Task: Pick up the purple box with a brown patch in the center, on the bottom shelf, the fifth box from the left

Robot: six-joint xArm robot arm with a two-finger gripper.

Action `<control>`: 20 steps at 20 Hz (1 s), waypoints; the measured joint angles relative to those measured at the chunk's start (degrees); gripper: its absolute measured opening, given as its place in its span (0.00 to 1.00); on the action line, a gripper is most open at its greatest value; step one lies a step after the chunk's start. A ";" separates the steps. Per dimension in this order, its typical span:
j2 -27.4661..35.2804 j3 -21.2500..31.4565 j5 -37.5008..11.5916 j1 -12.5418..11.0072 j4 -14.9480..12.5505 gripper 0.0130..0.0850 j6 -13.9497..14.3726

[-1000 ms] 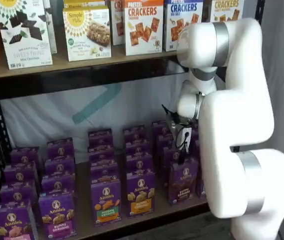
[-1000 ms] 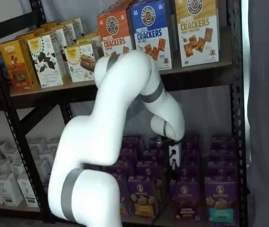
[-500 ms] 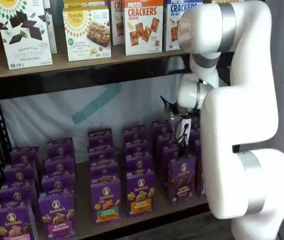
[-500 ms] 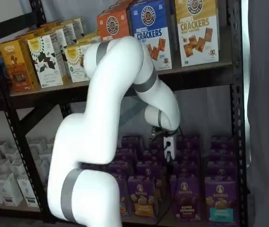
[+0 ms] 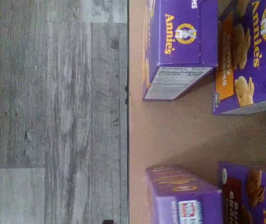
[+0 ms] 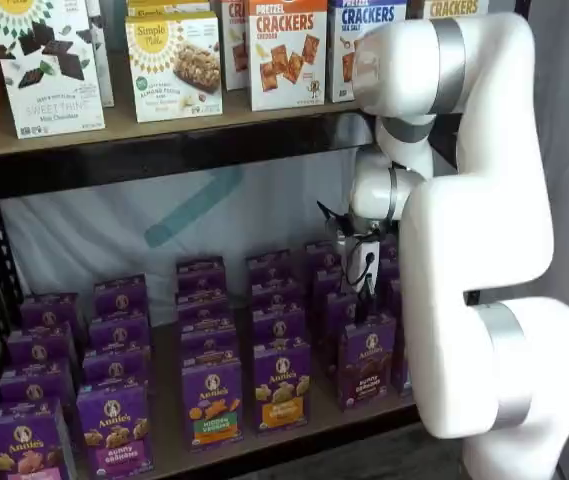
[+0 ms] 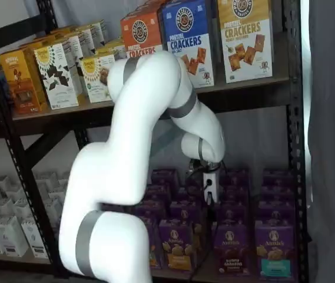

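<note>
The purple box (image 6: 367,360) with the brown band stands upright at the front of its row on the bottom shelf (image 6: 167,420), and shows in both shelf views (image 7: 231,250). My gripper (image 6: 360,288) reaches down just behind it, fingertips below the box's top. It also shows in a shelf view (image 7: 210,199). Its dark fingers show no clear gap and hold no box. The wrist view shows the tan board (image 5: 161,130), purple carton tops and a brown-fronted carton (image 5: 247,196). No fingers show there.
An orange-band carton (image 6: 282,385) stands left of the purple box and a teal-band one (image 7: 273,256) to its right. Cracker boxes (image 6: 287,50) line the higher shelf. The black rack post (image 7: 294,147) is at the right. My white arm (image 6: 474,250) fills the right side.
My gripper has risen a little behind the purple box and shifted slightly left. The boxes have not moved.
</note>
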 joint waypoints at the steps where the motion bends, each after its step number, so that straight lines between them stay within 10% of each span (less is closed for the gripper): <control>1: 0.69 -0.72 0.34 -0.08 -0.20 1.00 0.10; 20: 11.18 -12.97 5.59 -2.69 -3.27 1.00 0.23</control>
